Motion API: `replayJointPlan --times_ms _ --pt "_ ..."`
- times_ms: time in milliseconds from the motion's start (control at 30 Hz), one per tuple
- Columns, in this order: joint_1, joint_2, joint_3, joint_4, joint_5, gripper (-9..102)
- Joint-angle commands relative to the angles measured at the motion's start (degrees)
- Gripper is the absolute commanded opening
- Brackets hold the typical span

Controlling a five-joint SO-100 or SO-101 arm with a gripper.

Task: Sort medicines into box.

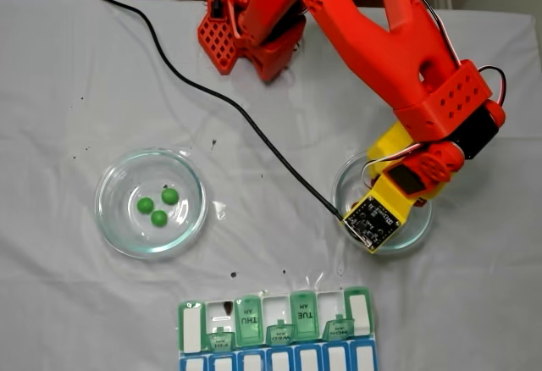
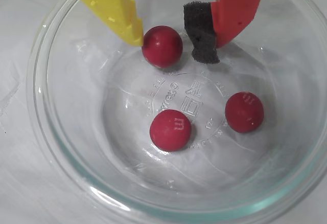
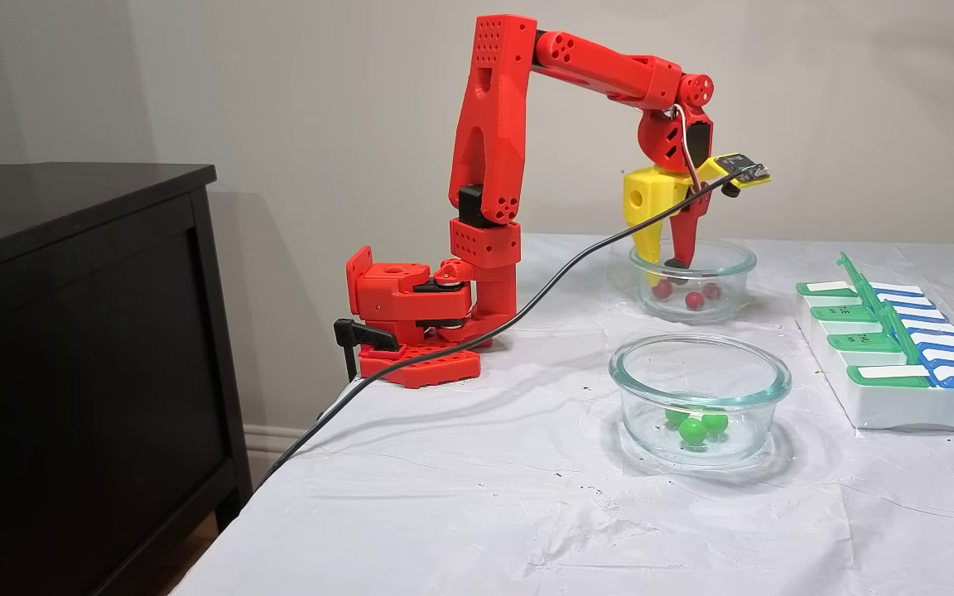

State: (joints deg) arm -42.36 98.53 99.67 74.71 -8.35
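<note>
1. Jaws stand parted on my wrist view: the gripper (image 2: 176,42) straddles one red ball (image 2: 162,46), with the yellow finger (image 2: 110,6) touching it at its ten o'clock and the black foam pad (image 2: 200,29) of the red finger (image 2: 236,6) just clear at its three o'clock. Nothing is clamped.
2. That ball sits at twelve o'clock on the floor of the glass dish (image 2: 46,132); a second red ball (image 2: 170,130) lies near six o'clock and a third (image 2: 244,112) near four o'clock, all apart from one another.
3. From the side fixed view I see the gripper (image 3: 664,263) reaching down inside the far dish (image 3: 734,257).
4. Three green balls (image 1: 159,206) cluster in the other dish (image 1: 110,218), which in the top-down fixed view lies at nine o'clock from the arm's dish.
5. I find the pill box (image 1: 360,303) at six o'clock on the white cloth (image 1: 68,91), several green lids standing up.
6. A black cable (image 1: 246,117) crosses the cloth to the wrist camera board (image 1: 373,218).
</note>
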Motion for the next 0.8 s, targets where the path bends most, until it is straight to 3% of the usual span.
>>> replayJointPlan --times_ms 0,767 --pt "-0.8 1.6 -3.7 0.0 0.3 17" --pt "-3.3 -2.5 -2.7 1.3 2.2 12"
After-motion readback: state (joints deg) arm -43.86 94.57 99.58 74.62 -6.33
